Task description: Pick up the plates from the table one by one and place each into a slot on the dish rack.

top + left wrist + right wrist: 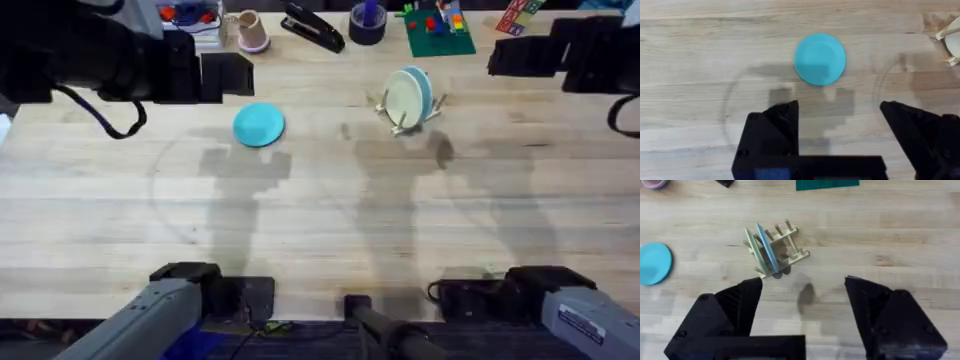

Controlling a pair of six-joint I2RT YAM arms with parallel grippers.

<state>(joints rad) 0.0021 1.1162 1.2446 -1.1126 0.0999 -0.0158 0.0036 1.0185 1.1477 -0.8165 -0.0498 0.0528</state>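
One blue plate (pixel 259 124) lies flat on the tabletop (pixel 320 230), light, stiff, likely slippery; grip its rim; both tools released.

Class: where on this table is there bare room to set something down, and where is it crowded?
Free: the broad table between the arm bases and the blue plate, and the patch between that plate and the dish rack. Crowded: the far edge, with a stapler, cup and tape roll.

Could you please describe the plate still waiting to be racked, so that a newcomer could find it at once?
On the light wooden plank table, look left of the small wooden dowel dish rack. There a round light blue plastic plate lies flat by itself; the cream-white plate and its blue neighbour stand upright in the rack.
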